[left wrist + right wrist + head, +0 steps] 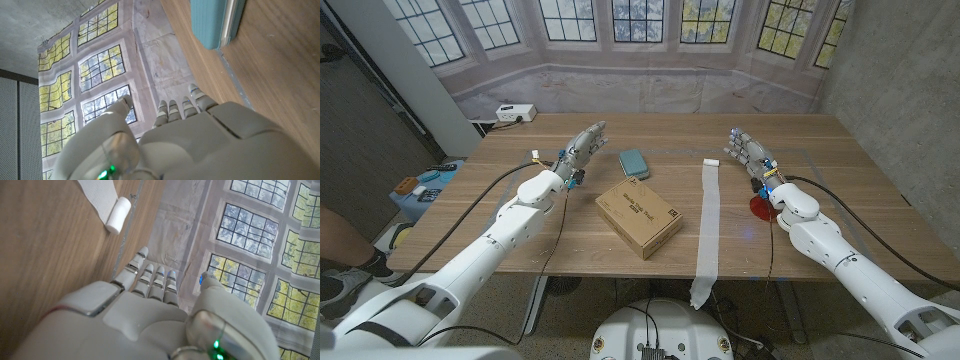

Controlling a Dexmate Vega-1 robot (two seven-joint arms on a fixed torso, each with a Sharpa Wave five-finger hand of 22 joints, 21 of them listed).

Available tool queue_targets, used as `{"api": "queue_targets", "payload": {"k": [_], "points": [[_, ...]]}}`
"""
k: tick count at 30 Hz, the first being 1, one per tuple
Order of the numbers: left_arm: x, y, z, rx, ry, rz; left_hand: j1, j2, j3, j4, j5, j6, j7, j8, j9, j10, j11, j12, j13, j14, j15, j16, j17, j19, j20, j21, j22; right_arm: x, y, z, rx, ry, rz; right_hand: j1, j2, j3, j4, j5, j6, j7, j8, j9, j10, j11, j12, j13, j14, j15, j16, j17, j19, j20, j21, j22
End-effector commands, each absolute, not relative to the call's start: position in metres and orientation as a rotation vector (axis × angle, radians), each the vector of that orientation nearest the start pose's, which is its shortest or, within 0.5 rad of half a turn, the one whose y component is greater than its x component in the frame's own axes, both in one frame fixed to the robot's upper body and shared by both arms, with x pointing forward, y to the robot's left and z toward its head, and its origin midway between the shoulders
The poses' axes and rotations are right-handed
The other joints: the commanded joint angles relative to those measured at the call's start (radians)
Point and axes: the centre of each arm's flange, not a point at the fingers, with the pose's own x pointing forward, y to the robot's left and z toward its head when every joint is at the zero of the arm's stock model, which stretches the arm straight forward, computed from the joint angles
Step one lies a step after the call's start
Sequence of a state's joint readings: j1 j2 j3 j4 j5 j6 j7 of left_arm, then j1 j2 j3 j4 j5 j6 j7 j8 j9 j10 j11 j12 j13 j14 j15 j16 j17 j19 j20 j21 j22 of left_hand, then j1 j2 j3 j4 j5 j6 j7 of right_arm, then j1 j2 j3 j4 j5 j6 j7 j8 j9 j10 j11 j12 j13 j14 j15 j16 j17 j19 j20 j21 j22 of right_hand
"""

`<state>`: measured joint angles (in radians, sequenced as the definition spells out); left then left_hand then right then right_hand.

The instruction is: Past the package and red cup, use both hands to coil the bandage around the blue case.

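In the head view, nothing is held yet: the left hand (582,145) and right hand (745,152) are raised with fingers spread. The blue case (634,163) lies past the package (638,216); the bandage (708,222) is stretched down the tabletop (840,180). In the left wrist view, the blue case (215,20) is seen ahead. In the right wrist view, the bandage's rolled end (118,214) is near, probably to be picked up next.

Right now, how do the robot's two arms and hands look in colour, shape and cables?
Both arms are smooth white rounded shells with black cables along them. The left hand and right hand are light grey with jointed fingers. A small green light glows near each wrist.
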<state>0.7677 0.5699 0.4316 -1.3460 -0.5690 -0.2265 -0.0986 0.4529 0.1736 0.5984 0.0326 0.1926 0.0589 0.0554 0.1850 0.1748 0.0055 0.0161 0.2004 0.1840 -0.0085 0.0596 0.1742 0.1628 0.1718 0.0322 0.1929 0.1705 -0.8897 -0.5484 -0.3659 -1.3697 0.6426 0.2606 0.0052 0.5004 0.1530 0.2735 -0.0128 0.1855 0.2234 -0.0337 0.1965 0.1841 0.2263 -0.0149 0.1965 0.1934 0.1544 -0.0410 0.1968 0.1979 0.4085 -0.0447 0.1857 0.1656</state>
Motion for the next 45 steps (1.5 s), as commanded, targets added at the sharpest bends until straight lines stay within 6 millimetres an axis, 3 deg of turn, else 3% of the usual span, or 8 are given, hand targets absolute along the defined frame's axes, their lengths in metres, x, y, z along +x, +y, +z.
{"api": "queue_targets", "payload": {"k": [1,10,19,22,33,45], "points": [[0.639,0.273,0.021,0.229,-0.608,-0.332,0.014,0.0,0.002,-0.013,0.008,0.01,0.001,0.003,0.003,0.007,0.003,0.008,0.003,0.005,0.003,0.005,0.003,0.007,0.002,0.006,0.002,0.643,-0.287,-0.039,0.006,-0.565,0.208,0.012,0.002,0.004,-0.01,0.0,0.013,0.0,0.005,0.003,0.003,0.001,0.004,0.005,0.009,-0.034,0.005,0.004,0.011,-0.048,0.007,0.003],[0.628,0.285,0.023,0.275,-0.599,-0.34,0.026,0.0,0.009,-0.03,0.012,0.011,0.002,0.002,0.004,0.007,0.004,0.007,0.003,0.005,0.004,0.004,0.003,0.007,0.003,0.006,0.002,0.643,-0.278,-0.037,0.001,-0.571,0.214,0.016,0.001,0.005,-0.017,-0.002,0.013,0.001,0.004,0.004,0.003,0.002,0.003,0.005,0.009,-0.032,0.006,0.004,0.013,-0.047,0.008,0.003],[0.624,0.3,0.038,0.379,-0.596,-0.364,0.044,0.005,0.021,-0.051,0.021,0.007,0.002,0.0,0.004,0.007,0.004,0.006,0.003,0.004,0.006,0.002,0.003,0.007,0.006,0.005,0.002,0.643,-0.272,-0.038,-0.001,-0.574,0.215,0.019,0.0,0.006,-0.024,-0.004,0.013,0.003,0.003,0.004,0.003,0.005,0.003,0.005,0.01,-0.031,0.007,0.004,0.015,-0.046,0.008,0.003],[0.624,0.303,0.045,0.42,-0.598,-0.374,0.066,0.004,0.033,-0.081,0.033,0.01,-0.01,0.001,0.004,0.01,-0.008,0.005,0.003,0.004,-0.006,0.002,0.003,0.011,-0.005,0.005,0.002,0.642,-0.271,-0.038,-0.001,-0.576,0.212,0.02,0.0,0.007,-0.026,-0.004,0.013,0.004,0.003,0.004,0.003,0.006,0.003,0.005,0.01,-0.031,0.008,0.004,0.016,-0.045,0.008,0.003],[0.634,0.304,0.076,0.588,-0.601,-0.434,0.097,0.0,0.047,-0.123,0.052,0.01,-0.023,0.0,0.003,0.013,-0.021,0.005,0.003,0.005,-0.015,0.001,0.003,0.015,-0.01,0.004,0.001,0.637,-0.278,-0.044,0.003,-0.58,0.186,0.023,0.0,0.008,-0.033,-0.005,0.014,0.005,0.002,0.004,0.002,0.005,0.003,0.005,0.012,-0.032,0.009,0.004,0.018,-0.047,0.008,0.003],[0.636,0.299,0.09,0.759,-0.598,-0.5,0.128,-0.018,0.049,-0.17,0.071,0.016,-0.041,0.002,0.003,0.029,-0.051,0.009,0.004,0.016,-0.031,0.005,0.003,0.023,-0.02,0.005,0.001,0.633,-0.281,-0.046,0.006,-0.591,0.166,0.027,0.001,0.009,-0.041,-0.007,0.013,0.006,0.001,0.004,0.0,0.008,0.002,0.006,0.012,-0.032,0.011,0.005,0.02,-0.046,0.008,0.003]]}}
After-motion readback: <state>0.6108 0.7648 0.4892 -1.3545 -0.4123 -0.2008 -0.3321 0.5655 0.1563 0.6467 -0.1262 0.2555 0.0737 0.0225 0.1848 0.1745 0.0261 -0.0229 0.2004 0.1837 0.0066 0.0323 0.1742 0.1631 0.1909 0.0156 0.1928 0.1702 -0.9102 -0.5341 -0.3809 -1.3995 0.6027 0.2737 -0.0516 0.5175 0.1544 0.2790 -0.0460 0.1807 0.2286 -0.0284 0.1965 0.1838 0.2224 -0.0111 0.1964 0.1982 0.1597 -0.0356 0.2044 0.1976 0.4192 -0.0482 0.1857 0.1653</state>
